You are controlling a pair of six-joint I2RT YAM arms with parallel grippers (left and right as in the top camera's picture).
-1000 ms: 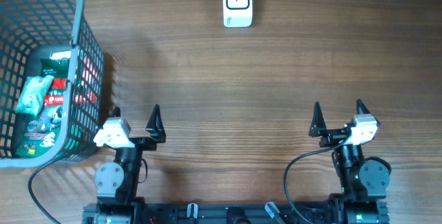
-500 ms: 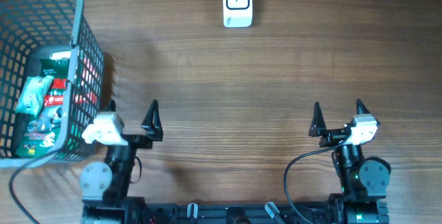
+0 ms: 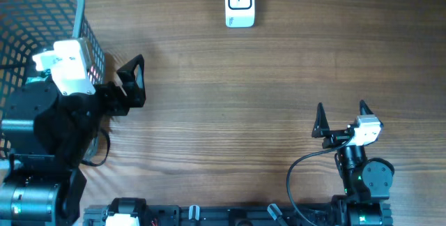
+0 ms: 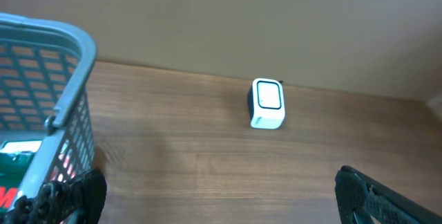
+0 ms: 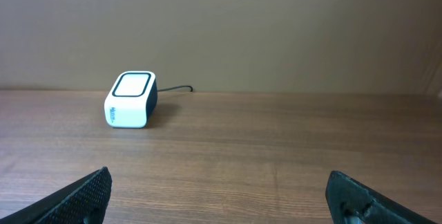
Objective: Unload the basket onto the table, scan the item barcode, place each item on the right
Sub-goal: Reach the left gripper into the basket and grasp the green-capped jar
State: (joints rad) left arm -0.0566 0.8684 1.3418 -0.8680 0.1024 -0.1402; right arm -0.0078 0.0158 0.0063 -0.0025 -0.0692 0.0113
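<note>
Right arm base [image 3: 366, 177]: at the near edge of the tabletop [image 3: 223, 114], right side.
Right end effector [image 3: 341, 107]: just beyond its base, well above bare wood, pointing toward the far edge. Fingers spread wide, nothing between them.
Right wrist view: both dark fingertips sit in the lower corners, with open tabletop between them.
Left arm [image 3: 49, 128]: at the near-left, high above the tabletop and close to the overhead camera. It covers the near part of the basket [image 3: 78, 17].
Left end effector [image 4: 217, 182]: just beside the basket's right wall, over the wood. Fingers fully apart, holding nothing.
Basket: blue-grey mesh, standing at the left edge of the tabletop, mid to far depth.
Packets [image 4: 15, 153]: inside the basket. The left wrist view shows green and red wrapping through the mesh. No barcode can be made out, and neither end effector touches them.
Scanner [image 3: 239, 3]: white box with a dark-framed window on top, at the far edge near centre, well apart from both end effectors and from the basket.
Cable [image 5: 178, 90]: dark, leaving the scanner's far side.
</note>
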